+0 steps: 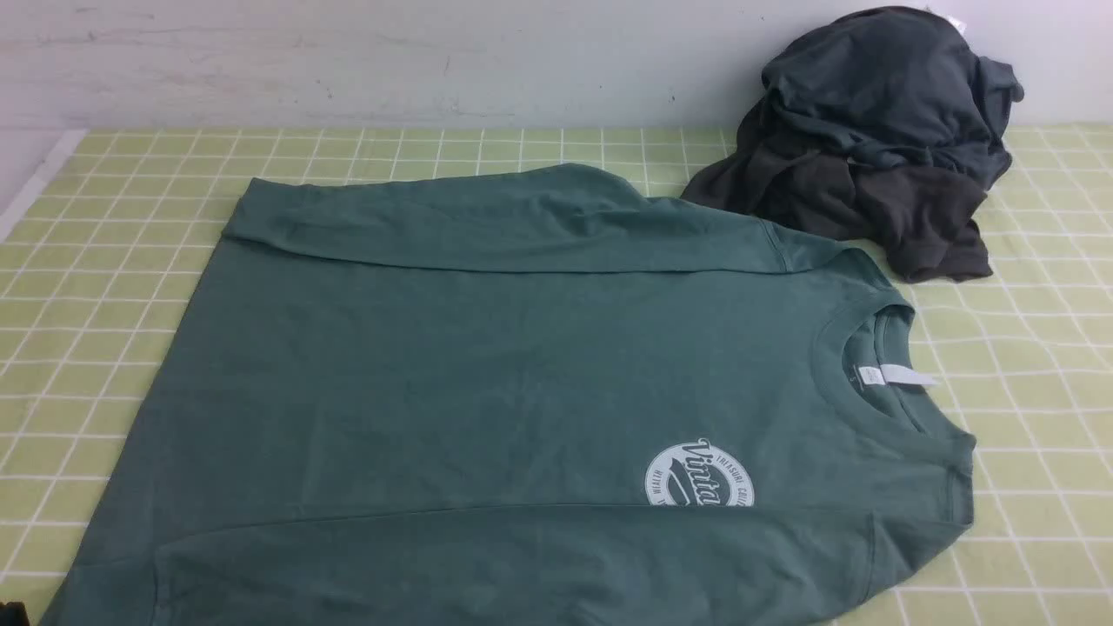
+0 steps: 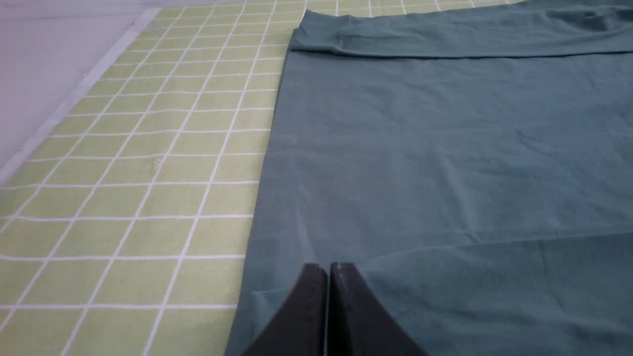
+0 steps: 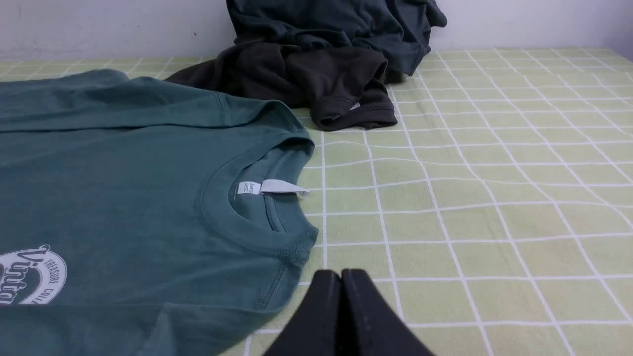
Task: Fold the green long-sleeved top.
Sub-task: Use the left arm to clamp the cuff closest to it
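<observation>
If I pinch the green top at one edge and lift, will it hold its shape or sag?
Likely floppy: the green top lies flat, with soft creases, so it would probably sag from the pinch. The sleeve folded across it may slide off. Pushed, it would probably bunch on the checked cloth.

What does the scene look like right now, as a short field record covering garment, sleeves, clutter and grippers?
garment: green long-sleeved top, flat, front up, collar toward the robot's right
far sleeve: folded across the body
near sleeve: folded across, covering the lower part of the Vintage logo
neck label: white, showing in the collar
clutter: dark grey garment heap, far right by the wall
surface: green checked tablecloth
left gripper: shut, empty, over the top near its hem
right gripper: shut, empty, over the tablecloth beside the collar
</observation>
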